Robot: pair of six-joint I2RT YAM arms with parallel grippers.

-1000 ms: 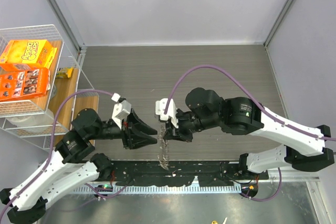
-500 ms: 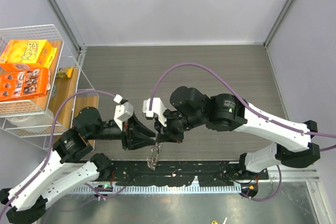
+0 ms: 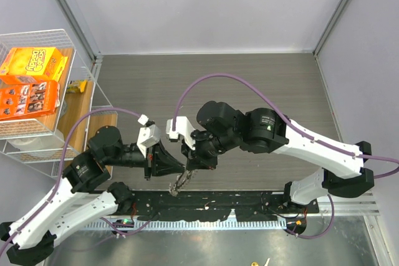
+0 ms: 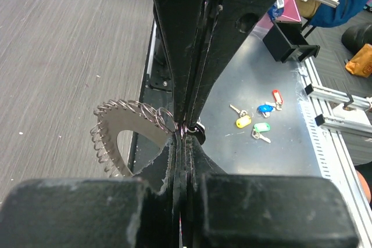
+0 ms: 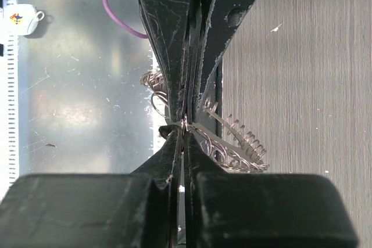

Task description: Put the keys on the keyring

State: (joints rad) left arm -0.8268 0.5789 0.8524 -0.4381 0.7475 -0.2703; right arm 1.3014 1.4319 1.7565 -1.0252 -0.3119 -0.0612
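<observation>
While tip to tip, left tool [image 4: 181, 137] and right tool [image 5: 185, 129] clenched on toothed silvery keyring [image 4: 106, 135].

White arm shells [image 3: 312, 147], black round joints [image 3: 262, 130], looping purple cables [image 3: 212, 78]; scuffed black left end effector [image 3: 182, 168], matching right end effector [image 3: 191, 164].

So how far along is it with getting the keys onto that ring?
Done: the keyring carries no keys yet. In hand: the left fingers and right fingers pinch shut on its rim together. To do: all the keys; I can't tell if one sits between them.
</observation>
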